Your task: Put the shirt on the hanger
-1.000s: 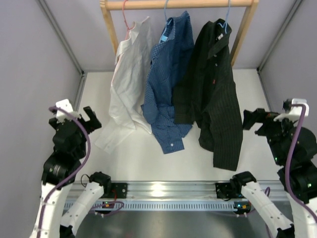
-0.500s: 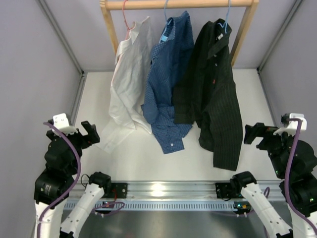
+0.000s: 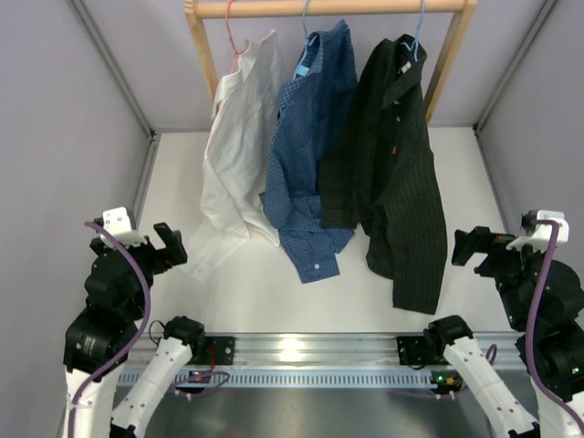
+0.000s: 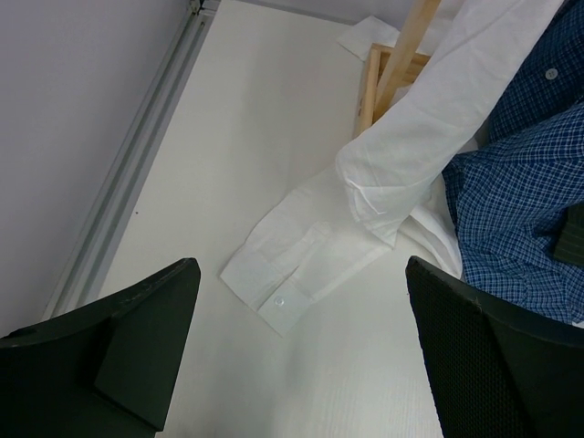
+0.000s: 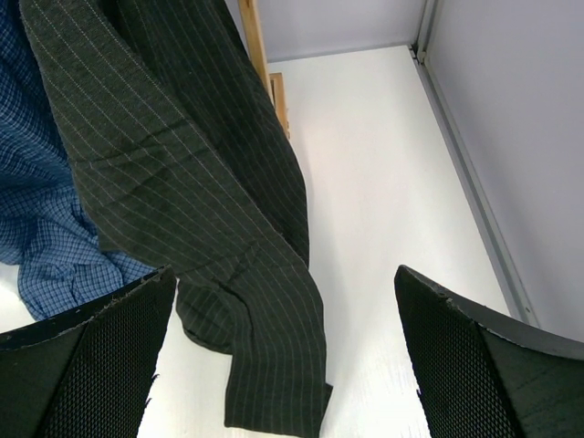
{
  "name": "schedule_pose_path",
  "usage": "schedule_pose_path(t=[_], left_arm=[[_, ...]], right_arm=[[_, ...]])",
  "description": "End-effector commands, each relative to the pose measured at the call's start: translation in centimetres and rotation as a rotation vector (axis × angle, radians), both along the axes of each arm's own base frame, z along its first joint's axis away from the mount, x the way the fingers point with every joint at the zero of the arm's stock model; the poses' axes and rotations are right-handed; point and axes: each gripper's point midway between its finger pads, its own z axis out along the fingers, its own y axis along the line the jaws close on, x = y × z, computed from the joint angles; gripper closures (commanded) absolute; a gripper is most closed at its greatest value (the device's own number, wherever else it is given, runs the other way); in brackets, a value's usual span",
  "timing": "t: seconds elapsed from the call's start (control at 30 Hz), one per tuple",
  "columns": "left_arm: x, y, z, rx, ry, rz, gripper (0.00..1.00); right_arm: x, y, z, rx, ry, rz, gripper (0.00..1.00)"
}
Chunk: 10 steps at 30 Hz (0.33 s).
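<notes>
The dark striped shirt [image 3: 392, 164] hangs from the light-blue wire hanger [image 3: 418, 41] on the wooden rail at the right, its sleeve trailing on the table; it also shows in the right wrist view [image 5: 201, 182]. My left gripper [image 3: 162, 245] is open and empty at the near left, above the table beside the white shirt's cuff [image 4: 278, 283]. My right gripper [image 3: 474, 248] is open and empty at the near right, close to the dark sleeve's end [image 5: 278, 383].
A white shirt [image 3: 233, 155] on a pink hanger [image 3: 235, 41] and a blue checked shirt [image 3: 310, 146] hang on the same wooden rack [image 3: 328, 9]. The rack's foot [image 4: 388, 78] stands on the table. Grey walls close in both sides.
Both arms have drawn back toward the near edge over the last second, the left arm by more. Between half a second ago and now they barely moved. The shirts have not moved.
</notes>
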Motion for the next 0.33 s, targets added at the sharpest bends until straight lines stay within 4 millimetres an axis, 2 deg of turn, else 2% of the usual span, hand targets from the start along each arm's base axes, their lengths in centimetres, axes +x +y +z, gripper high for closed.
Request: schedule_pose_path(t=[0.0, 0.3], left_arm=[[0.09, -0.28, 0.64, -0.010, -0.007, -0.013, 0.02], [0.14, -0.38, 0.84, -0.018, -0.011, -0.014, 0.02]], right_arm=[[-0.42, -0.55, 0.83, -0.004, -0.021, -0.024, 0.01], [0.12, 0.02, 0.82, -0.004, -0.011, 0.001, 0.01]])
